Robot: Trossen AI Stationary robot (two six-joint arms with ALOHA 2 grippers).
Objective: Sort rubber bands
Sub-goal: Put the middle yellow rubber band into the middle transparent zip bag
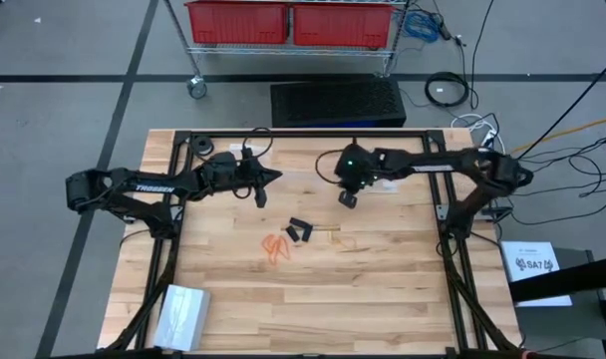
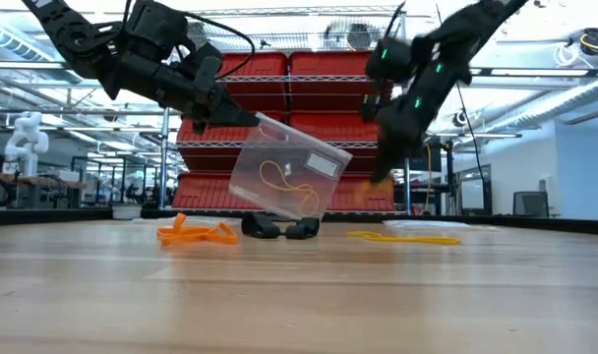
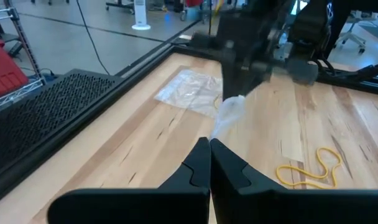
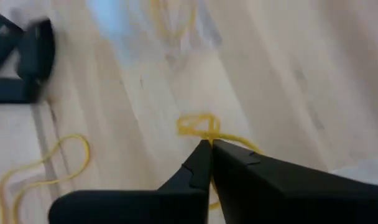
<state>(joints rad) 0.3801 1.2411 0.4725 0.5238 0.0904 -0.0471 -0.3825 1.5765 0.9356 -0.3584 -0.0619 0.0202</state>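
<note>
While the left gripper holds a clear bag aloft, pinched at one corner, the right gripper is closed on a yellow band. Orange bands and black bands lie on the table. Next move: carry the band into the bag mouth.

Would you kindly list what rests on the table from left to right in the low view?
Orange bands → black bands → yellow bands.
</note>
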